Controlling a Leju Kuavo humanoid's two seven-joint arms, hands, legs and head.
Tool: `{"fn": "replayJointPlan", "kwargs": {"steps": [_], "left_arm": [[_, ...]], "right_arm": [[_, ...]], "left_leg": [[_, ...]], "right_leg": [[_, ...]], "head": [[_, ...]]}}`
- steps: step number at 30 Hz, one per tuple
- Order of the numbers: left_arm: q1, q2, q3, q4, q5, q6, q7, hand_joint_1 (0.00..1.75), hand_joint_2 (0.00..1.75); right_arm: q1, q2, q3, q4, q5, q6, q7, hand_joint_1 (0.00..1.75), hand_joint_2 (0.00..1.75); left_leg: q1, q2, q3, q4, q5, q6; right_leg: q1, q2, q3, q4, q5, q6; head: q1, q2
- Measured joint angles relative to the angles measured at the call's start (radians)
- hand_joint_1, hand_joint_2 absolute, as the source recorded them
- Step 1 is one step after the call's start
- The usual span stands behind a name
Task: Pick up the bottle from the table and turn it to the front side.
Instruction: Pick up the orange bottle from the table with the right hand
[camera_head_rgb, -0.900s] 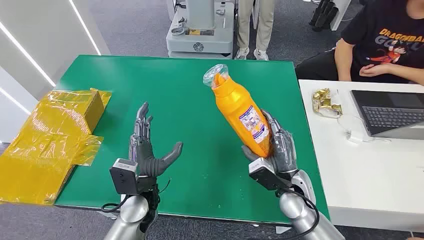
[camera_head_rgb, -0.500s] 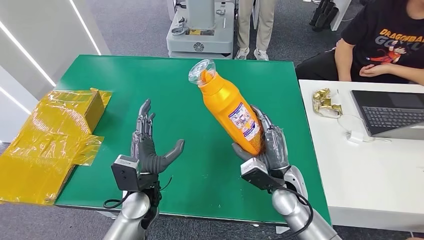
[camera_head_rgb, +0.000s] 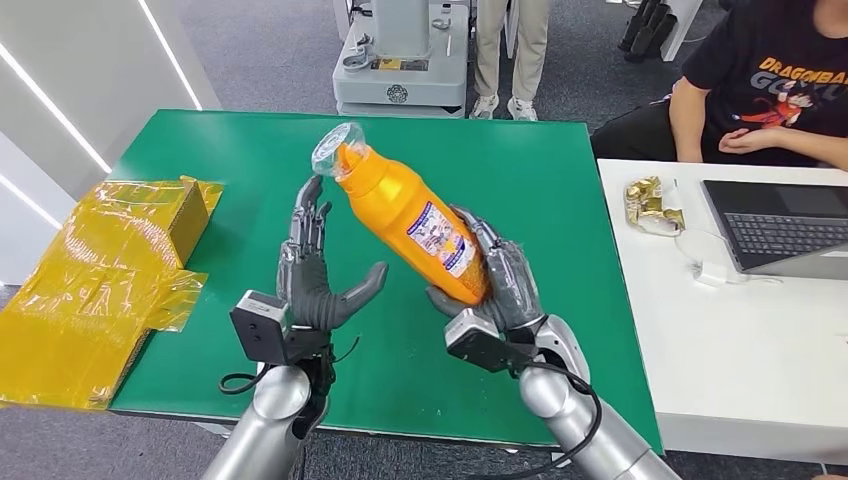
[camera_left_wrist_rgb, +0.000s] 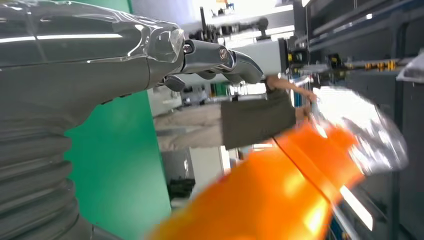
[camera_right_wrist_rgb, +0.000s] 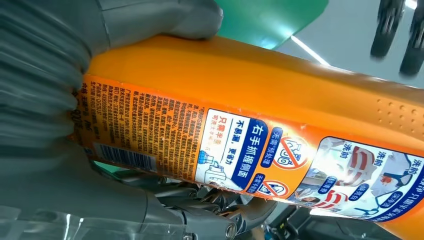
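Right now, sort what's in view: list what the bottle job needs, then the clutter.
Job:
orange bottle
right hand, holding the bottle
left hand, open beside it
green table

Clutter:
yellow-wrapped boxes
laptop
gold wrappers

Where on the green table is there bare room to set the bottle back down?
The green table is bare along its far edge and down its right side, beyond the right hand. The near middle is crowded: the bottle hangs between that hand and the left hand. Yellow packaging overlaps the table's left edge.
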Motion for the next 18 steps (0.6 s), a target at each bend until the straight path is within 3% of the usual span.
{"fn": "replayJointPlan", "kwargs": {"steps": [10, 18], "left_arm": [[-0.040, -0.009, -0.024, 0.000, 0.071, -0.135, 0.045, 0.00, 1.75], [-0.060, -0.020, -0.025, 0.000, 0.080, -0.172, 0.065, 0.00, 1.75]], "right_arm": [[-0.003, 0.025, 0.005, 0.028, 0.062, 0.101, 0.007, 1.75, 1.75], [-0.014, 0.038, 0.005, 0.063, 0.093, 0.134, 0.007, 1.75, 1.75]], "left_leg": [[0.000, 0.000, 0.000, 0.000, 0.000, 0.000], [0.000, 0.000, 0.000, 0.000, 0.000, 0.000]], "right_leg": [[0.000, 0.000, 0.000, 0.000, 0.000, 0.000], [0.000, 0.000, 0.000, 0.000, 0.000, 0.000]], "head": [[0.000, 0.000], [0.000, 0.000]]}}
